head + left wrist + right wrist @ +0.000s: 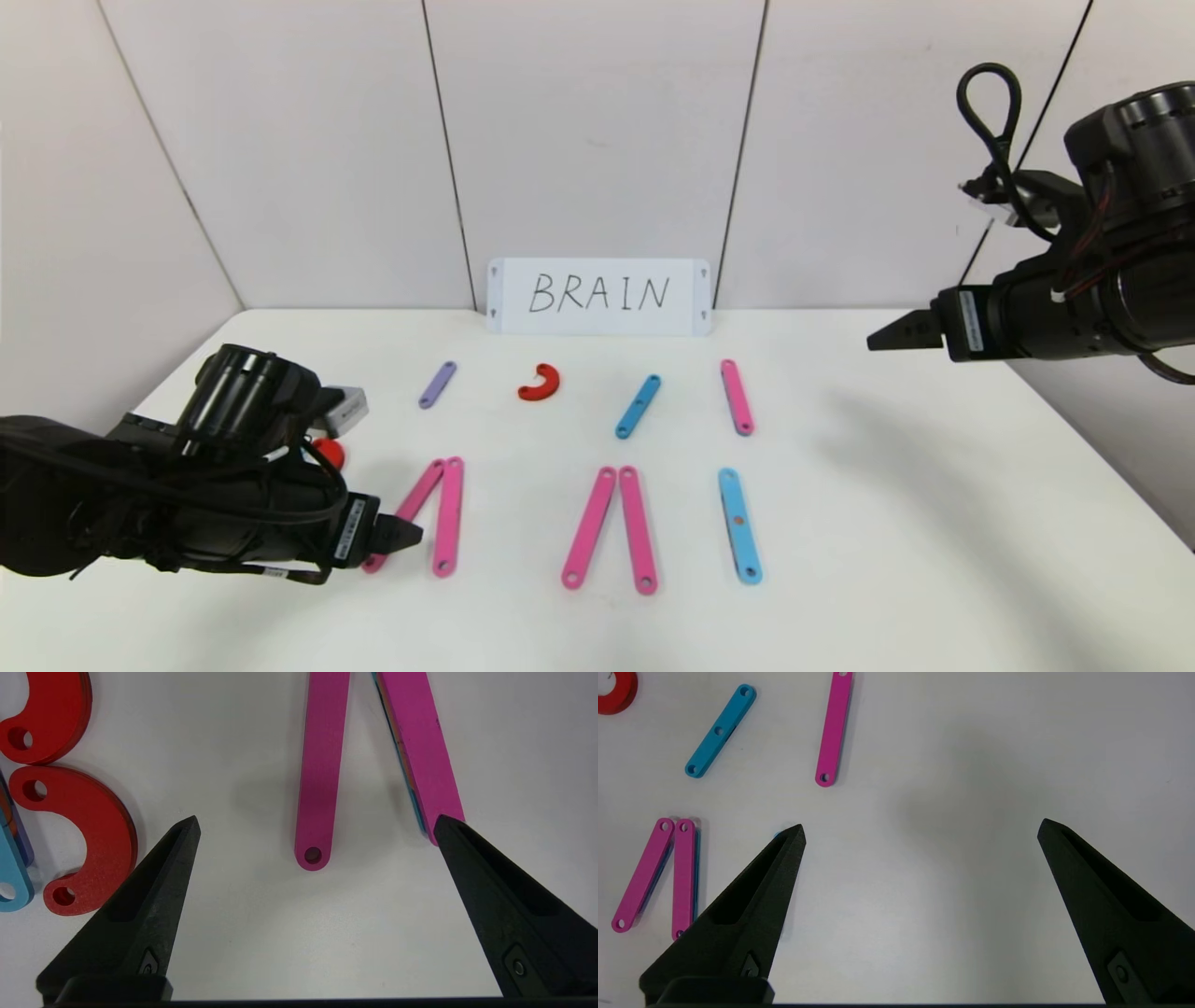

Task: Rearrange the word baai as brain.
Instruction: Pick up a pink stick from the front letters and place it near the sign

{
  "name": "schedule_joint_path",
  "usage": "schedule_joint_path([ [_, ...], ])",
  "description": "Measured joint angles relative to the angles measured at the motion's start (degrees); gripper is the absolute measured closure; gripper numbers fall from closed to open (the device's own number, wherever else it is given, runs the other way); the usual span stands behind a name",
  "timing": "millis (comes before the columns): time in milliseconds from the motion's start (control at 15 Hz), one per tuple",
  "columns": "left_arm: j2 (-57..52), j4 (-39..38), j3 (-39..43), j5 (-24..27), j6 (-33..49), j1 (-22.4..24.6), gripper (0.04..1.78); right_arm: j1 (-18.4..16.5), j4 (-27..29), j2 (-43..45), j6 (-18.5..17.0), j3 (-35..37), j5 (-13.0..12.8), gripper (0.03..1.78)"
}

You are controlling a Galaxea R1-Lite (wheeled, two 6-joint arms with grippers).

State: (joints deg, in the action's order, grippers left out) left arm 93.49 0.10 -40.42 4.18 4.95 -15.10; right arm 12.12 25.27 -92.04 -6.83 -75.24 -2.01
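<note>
White table (887, 523), strip letters laid in two rows.

Front row, from the left edge toward the right:
- B (88, 835): two red half-rings beside a blue strip, near the left edge; mostly hidden behind the left arm in the head view, seen close in the left wrist view.
- first pink A (434, 513): two pink strips meeting at their far ends and splayed toward the front edge.
- second pink A (611, 527): two pink strips of the same build, around the middle of the table.
- blue I (739, 525): a single blue strip, just right of the second A, running front to back.

Back row, nearer the far edge:
- purple strip (437, 385), tilted.
- loose red half-ring (541, 382).
- loose blue strip (638, 406), tilted.
- loose pink strip (737, 397).

White card (598, 296) with handwritten BRAIN: upright against the wall at the middle of the far edge.

Left end effector (401, 535): low over the table near the front-left corner, fingers spread wide. The nearer leg of the first A lies between the fingertips; one fingertip overlaps the end of the other leg in the left wrist view, contact cannot be told.

Right end effector (882, 339): raised above the right side of the table toward the far-right corner, fingers spread, holding nothing.
</note>
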Motion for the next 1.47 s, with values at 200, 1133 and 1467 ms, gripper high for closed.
schedule_joint_path([
  [200, 1.1, -0.1, 0.0, -1.7, -2.7, 0.1, 0.08, 0.0, 0.0, 0.0, 0.0, 0.0, 0.0, 0.07],
  [1133, 6.0, -6.7, -0.6, -1.8, -7.6, 0.2, 0.08, -1.0, -0.1, 0.1, 0.0, -0.1, 0.3, 0.07],
  [1467, 7.3, -7.4, -0.7, -1.8, -7.6, 0.2, 0.08, -1.1, -0.1, 0.1, 0.1, -0.1, 0.3, 0.07],
])
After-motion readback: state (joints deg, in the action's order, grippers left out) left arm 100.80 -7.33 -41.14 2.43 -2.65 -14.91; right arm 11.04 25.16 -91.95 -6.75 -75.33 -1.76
